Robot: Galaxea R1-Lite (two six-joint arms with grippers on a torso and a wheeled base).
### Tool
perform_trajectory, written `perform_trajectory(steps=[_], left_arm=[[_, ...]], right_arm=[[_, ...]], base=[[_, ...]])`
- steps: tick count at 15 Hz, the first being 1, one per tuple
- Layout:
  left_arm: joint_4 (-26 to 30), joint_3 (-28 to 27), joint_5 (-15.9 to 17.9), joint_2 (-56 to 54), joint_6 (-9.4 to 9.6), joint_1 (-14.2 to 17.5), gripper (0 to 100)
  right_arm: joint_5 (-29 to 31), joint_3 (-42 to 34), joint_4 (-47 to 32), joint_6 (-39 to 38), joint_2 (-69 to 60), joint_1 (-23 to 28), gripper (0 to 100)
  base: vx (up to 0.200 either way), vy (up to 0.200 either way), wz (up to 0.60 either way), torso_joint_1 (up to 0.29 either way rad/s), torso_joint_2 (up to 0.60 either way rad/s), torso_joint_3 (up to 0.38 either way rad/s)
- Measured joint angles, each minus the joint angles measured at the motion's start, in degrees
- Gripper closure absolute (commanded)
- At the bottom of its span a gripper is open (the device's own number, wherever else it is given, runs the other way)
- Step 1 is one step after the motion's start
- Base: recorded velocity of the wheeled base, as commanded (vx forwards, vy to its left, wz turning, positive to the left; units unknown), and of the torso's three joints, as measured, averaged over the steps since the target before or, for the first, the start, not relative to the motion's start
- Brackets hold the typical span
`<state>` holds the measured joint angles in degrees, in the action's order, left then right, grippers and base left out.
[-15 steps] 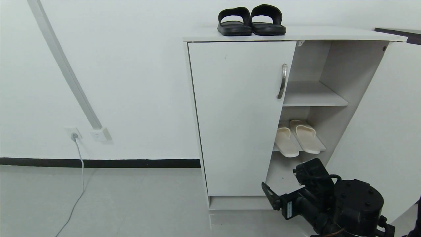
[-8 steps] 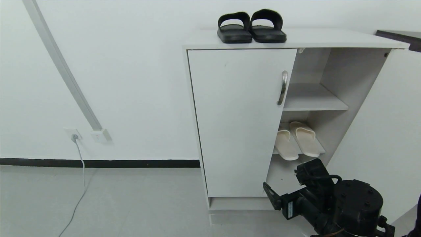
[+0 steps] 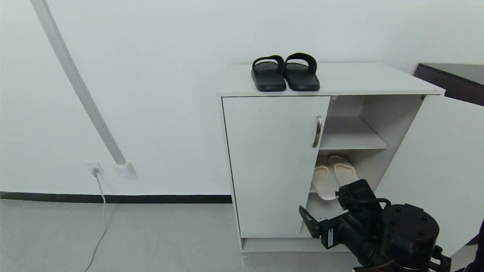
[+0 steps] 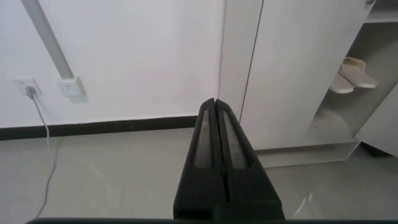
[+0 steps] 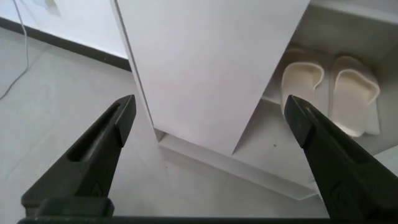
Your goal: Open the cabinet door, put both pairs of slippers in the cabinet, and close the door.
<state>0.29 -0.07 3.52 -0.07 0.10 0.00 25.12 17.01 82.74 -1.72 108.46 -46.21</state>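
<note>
The white cabinet stands against the wall with 2 doors: its left door is closed, with a curved metal handle at the inner edge, and its right door is swung wide open toward the camera. A pair of black slippers sits on the cabinet's top, side by side, near the front edge above the closed door, toes facing the wall. Inside the cabinet's open right half, a pair of cream slippers lies on the middle shelf, below the upper shelf, its left slipper partly hidden behind the closed door. The right gripper is low in front of the cabinet, just before its bottom compartment, with its 2 fingers spread wide and touching neither door nor slippers. The left gripper is over the floor, off to the cabinet's left and well apart from it, its fingers pressed flat together. On the wall to the cabinet's left, a slanted conduit runs down to a small box, beside a socket with a plugged grey cable trailing to the floor. A dark tabletop shows just past the cabinet's right side.
</note>
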Motion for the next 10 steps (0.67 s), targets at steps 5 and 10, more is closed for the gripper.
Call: perform_trajectory(steps=[5, 10], left_arm=[[0.0, 0.0, 0.0, 0.0, 0.0, 0.0, 100], [0.0, 0.0, 0.0, 0.0, 0.01, 0.0, 100]], right_arm=[[0.1, -0.2, 1.2, -0.1, -0.1, 0.2, 0], [0.0, -1.0, 1.8, 0.0, -0.1, 0.0, 0]], base=[[0.0, 0.0, 0.0, 0.163, -0.48, -0.318], [0.0, 0.0, 0.0, 0.196, -0.51, -0.313]])
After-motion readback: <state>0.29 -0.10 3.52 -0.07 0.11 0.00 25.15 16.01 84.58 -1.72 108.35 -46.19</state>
